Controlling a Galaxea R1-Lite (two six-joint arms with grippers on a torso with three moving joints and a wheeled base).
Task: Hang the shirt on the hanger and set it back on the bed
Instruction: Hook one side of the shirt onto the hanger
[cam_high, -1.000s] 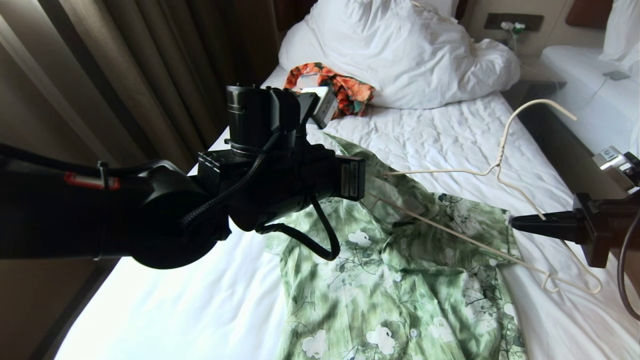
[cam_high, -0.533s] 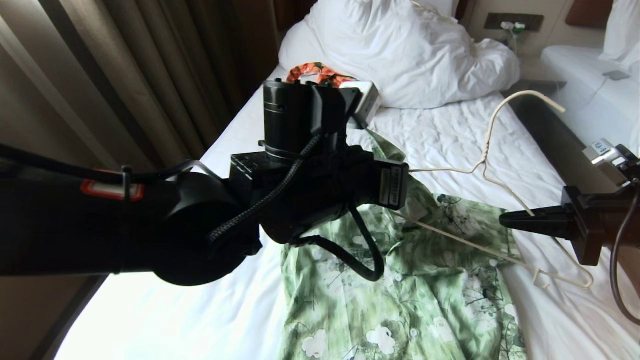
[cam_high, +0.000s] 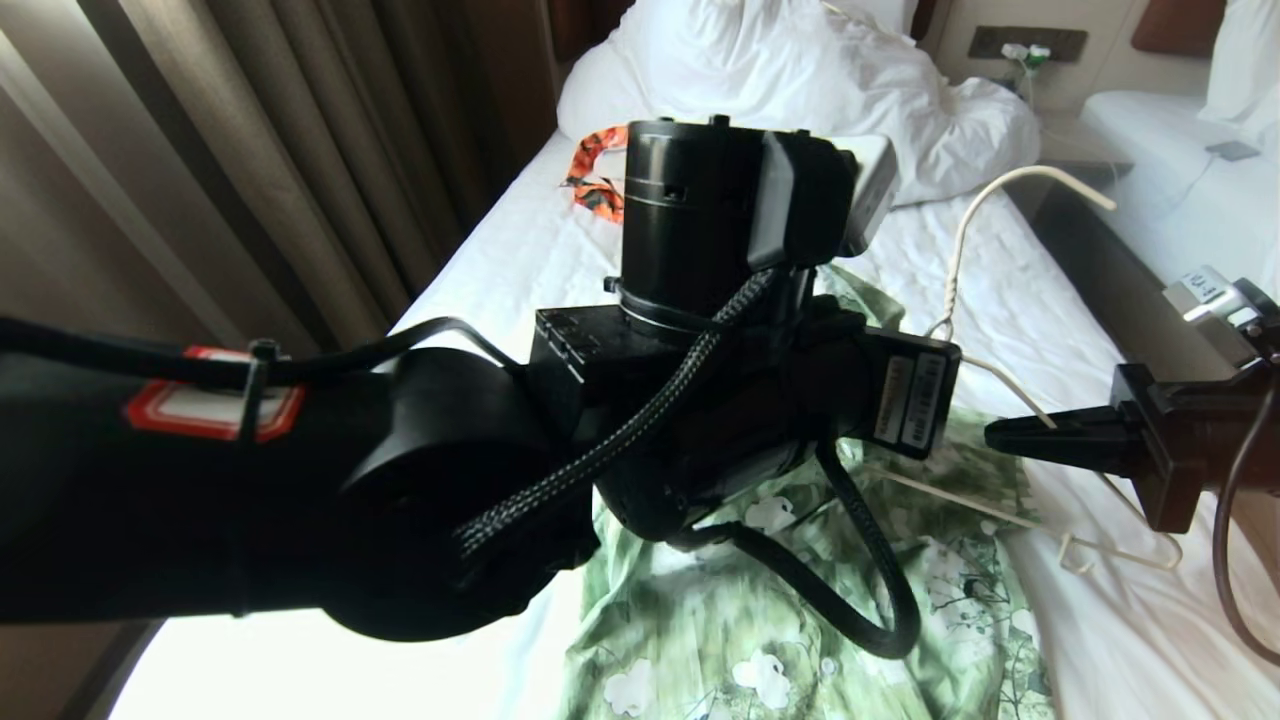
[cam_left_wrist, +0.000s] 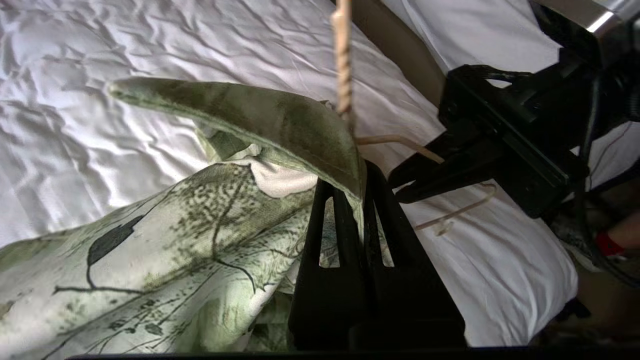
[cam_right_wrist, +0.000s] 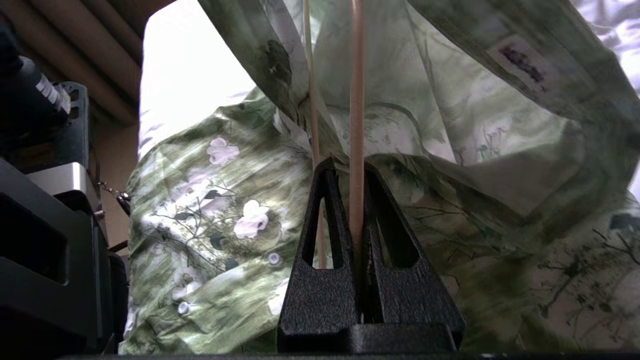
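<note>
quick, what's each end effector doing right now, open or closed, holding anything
Left end effector: closed on the shirt collar.
Right end effector: closed on the hanger wire.

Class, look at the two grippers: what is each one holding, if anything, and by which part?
The left gripper is shut on the shirt, pinching the edge of its collar. The right gripper is shut on the hanger, clamping one thin wire of its frame.
</note>
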